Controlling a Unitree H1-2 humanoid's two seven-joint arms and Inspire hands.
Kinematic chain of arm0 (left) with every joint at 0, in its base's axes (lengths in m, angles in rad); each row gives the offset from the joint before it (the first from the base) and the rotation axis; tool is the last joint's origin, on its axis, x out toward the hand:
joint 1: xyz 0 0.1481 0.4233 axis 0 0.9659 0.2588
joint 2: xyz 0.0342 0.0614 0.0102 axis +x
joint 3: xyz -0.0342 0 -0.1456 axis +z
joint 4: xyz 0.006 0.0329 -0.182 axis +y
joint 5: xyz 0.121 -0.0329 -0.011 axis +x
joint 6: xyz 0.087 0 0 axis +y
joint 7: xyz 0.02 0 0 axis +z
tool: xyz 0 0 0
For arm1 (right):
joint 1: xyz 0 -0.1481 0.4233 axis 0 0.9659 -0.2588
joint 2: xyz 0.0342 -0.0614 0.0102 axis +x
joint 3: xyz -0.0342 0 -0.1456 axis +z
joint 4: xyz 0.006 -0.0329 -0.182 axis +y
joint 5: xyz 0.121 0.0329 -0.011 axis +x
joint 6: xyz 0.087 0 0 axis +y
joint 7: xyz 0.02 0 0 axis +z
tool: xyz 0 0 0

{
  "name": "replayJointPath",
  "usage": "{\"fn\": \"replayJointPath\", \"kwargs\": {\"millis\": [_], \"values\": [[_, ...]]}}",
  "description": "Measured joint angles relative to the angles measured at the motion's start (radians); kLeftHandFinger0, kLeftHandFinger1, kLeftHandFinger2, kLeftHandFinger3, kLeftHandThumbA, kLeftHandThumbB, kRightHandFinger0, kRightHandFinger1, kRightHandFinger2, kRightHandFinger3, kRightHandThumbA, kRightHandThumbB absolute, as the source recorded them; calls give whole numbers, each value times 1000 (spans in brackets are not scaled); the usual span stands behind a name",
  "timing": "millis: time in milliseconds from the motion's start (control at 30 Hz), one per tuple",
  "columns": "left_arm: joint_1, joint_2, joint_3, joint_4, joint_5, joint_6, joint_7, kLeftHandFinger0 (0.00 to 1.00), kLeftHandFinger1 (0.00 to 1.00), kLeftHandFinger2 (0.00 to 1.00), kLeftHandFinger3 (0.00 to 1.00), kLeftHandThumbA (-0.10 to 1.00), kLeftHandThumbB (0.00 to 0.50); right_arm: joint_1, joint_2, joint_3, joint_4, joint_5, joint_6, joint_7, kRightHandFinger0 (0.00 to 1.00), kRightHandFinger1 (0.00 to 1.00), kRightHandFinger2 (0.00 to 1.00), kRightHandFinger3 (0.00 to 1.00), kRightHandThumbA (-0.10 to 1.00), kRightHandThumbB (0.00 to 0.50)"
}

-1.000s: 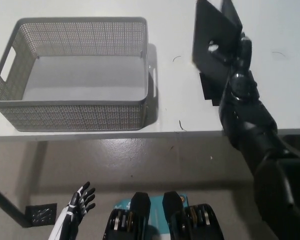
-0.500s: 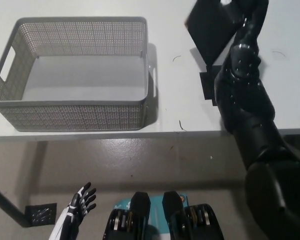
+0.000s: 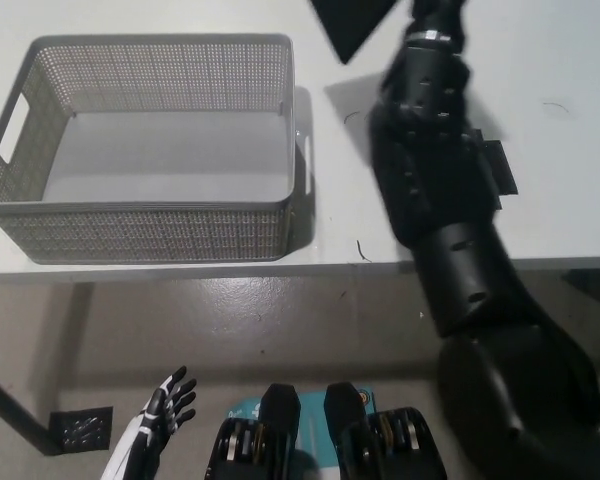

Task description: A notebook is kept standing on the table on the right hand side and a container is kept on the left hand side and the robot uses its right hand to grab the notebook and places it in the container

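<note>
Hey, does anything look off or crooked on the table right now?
Only the notebook: it hangs tilted at the picture's top edge, partly cut off, lifted clear of the table by the right arm, whose hand is out of view. The basket sits square and undamaged. The left hand rests low, open.

White table (image 3: 180,20) stands over a glossy grey floor (image 3: 280,320).

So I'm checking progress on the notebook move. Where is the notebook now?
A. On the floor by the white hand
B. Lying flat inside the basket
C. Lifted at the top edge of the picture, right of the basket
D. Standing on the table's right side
C: the dark notebook hangs at the top edge above the table, and the basket holds nothing.
</note>
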Motion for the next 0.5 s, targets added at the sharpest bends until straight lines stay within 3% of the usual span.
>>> {"fn": "replayJointPath", "kwargs": {"millis": [133, 400, 467, 500], "values": [[-5, 4, -2, 0, 5, 0, -3, 1000, 1000, 1000, 1000, 1000, 202, -33, 35, 37, 87, -10, 0, -15, 0, 0, 371, 456, -100, 114], [-14, 6, -3, -1, 8, -1, -6, 1000, 1000, 1000, 1000, 1000, 196, -81, 96, 70, 336, -13, -6, -24, 0, 83, 523, 612, -100, 101], [-15, 8, -6, -1, 13, -1, -5, 1000, 1000, 1000, 1000, 1000, 198, -88, 104, 93, 377, -18, -6, -21, 241, 376, 830, 936, 323, 202], [-16, 8, -7, -1, 15, -1, -5, 1000, 1000, 1000, 1000, 1000, 201, -89, 108, 104, 391, -20, -6, -14, 507, 657, 1000, 1000, 480, 274]]}}
